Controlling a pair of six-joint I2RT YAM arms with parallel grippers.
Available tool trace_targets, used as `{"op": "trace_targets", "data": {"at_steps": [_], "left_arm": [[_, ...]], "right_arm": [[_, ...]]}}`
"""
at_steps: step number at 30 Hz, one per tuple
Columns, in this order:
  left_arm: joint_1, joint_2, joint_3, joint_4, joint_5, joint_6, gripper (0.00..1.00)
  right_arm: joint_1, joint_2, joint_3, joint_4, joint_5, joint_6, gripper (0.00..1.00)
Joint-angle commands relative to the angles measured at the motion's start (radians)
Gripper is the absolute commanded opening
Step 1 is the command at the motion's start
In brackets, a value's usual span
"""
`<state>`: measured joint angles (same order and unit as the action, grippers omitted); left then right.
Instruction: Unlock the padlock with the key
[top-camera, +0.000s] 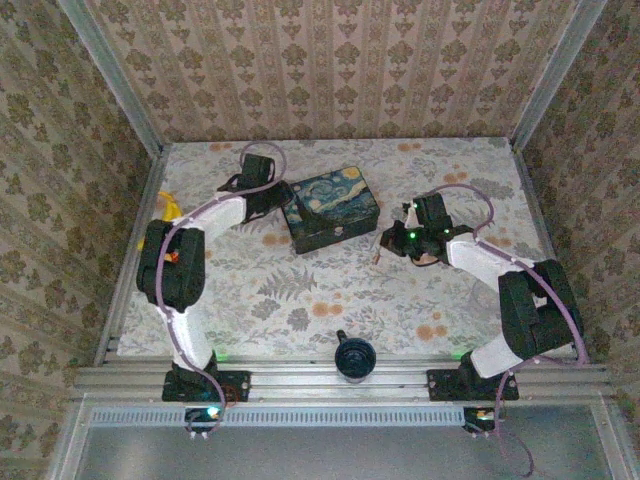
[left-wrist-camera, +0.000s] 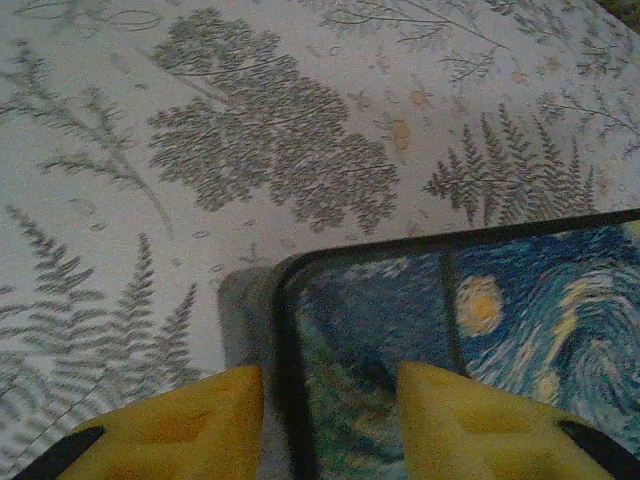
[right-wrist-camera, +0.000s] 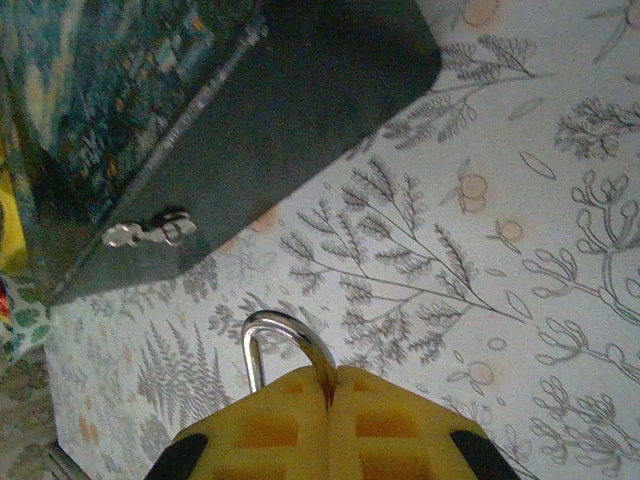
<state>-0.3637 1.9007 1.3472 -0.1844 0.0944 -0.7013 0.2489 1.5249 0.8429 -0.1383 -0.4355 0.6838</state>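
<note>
Bottom centre, right gripper pinches a thin silver loop; left gripper, parted, straddles a corner of the dark-blue painted box.

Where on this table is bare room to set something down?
Widest bare cloth: the near-middle stretch between the box and the dark mug. Also the far-right corner behind the right gripper. Crowded: the box's flanks, left gripper at its left corner, right gripper, holding a silver loop, beside its right end.
</note>
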Motion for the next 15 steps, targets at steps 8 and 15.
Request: {"op": "trace_targets", "data": {"at_steps": [8, 15], "left_arm": [[0.014, 0.142, 0.176, 0.092, 0.12, -0.044, 0.39], [0.024, 0.101, 0.153, 0.096, 0.114, -0.06, 0.57]], "right_arm": [[-0.016, 0.094, 0.053, -0.046, -0.098, -0.108, 0.0], [-0.036, 0.138, 0.069, -0.116, -0.036, -0.161, 0.0]]}}
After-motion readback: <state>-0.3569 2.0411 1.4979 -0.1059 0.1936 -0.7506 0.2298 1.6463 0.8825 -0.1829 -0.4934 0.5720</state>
